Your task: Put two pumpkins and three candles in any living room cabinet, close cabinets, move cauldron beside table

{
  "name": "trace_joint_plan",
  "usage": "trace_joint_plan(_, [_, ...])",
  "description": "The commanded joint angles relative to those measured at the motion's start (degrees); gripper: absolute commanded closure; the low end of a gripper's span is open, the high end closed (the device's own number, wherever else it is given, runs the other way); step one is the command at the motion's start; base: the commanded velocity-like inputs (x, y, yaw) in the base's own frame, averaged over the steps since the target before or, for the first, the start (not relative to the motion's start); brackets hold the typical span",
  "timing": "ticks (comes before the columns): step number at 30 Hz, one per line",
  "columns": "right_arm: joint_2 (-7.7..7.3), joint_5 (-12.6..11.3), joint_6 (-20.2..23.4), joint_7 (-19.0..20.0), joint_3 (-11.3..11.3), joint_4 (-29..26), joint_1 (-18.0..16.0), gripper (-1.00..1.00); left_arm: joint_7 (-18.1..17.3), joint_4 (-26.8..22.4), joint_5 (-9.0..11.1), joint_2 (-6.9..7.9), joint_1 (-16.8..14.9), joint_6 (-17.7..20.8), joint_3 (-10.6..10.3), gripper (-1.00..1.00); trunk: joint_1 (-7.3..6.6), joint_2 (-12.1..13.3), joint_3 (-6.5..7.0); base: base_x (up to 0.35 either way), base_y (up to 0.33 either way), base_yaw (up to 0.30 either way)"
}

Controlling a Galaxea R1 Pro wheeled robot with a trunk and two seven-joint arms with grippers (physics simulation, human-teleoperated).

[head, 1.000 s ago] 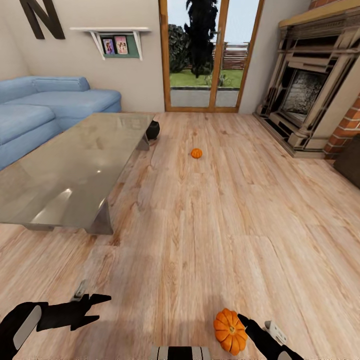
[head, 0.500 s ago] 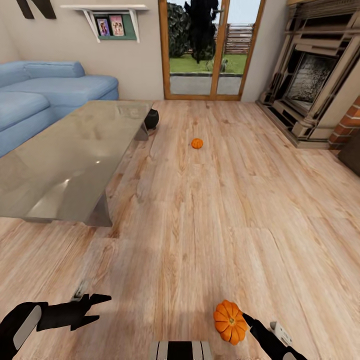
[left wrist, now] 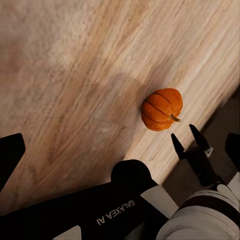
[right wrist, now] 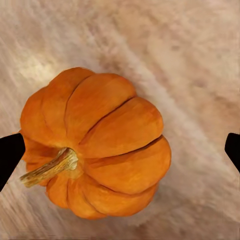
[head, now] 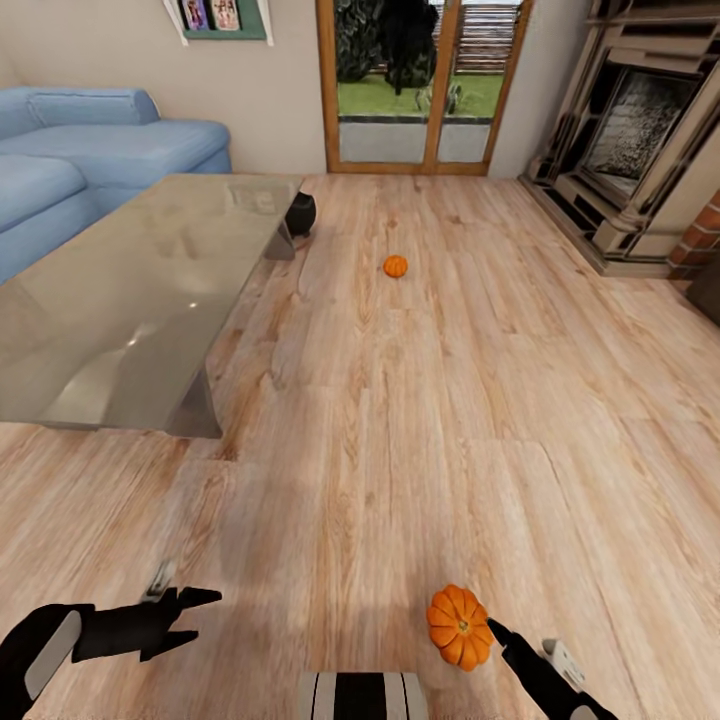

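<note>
We judge the right pincer (head: 492,632) open by the pumpkin (head: 459,626) at 5 o'clock; the left pincer (head: 197,615) hangs released.

A glass-topped coffee table (head: 130,300) stands on the left, its clear top reflecting light, on a grey base. Beyond it, at the far left, sits a blue sofa (head: 90,150). Pale wood plank flooring (head: 420,420) runs across the room. A wood-framed glass door (head: 420,90) in the far wall looks out on grass and a dark tree. A stone fireplace (head: 640,130) stands at the far right, with red brick (head: 700,235) beside it. A wall shelf (head: 215,18) with pictures hangs at the far left.
</note>
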Motion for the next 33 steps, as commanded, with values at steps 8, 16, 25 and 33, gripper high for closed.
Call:
trace_joint_plan(8, [-1.67, -1.5, 4.0, 6.5, -1.8, 0.1, 0.0, -1.0, -17.7, -0.1, -0.7, 2.9, 0.0, 0.8, -0.5, -1.0, 0.2, -0.1, -1.78, 0.0, 0.0, 0.0])
trace_joint_plan(16, [-3.69, -2.9, 4.8, 7.2, -4.6, 0.0, -0.2, -1.0, -20.7, -0.1, -0.9, 3.76, 0.0, 0.8, -0.6, -1.0, 0.41, -0.2, -3.55, 0.0, 0.0, 0.0])
trace_joint_plan(25, [-3.33, -2.4, 4.8, 7.0, -5.0, 0.0, -0.1, -1.0, -20.8, -0.1, -0.9, 3.96, 0.0, 0.8, -0.6, -1.0, 0.64, -0.3, -5.55, 0.0, 0.0, 0.0])
trace_joint_plan(33, [-3.11, -2.2, 4.6, 7.0, -4.9, 0.0, -0.1, -1.0, -20.8, -0.1, -0.9, 3.97, 0.0, 0.8, -0.6, -1.0, 0.85, -0.4, -7.32, 0.0, 0.0, 0.0])
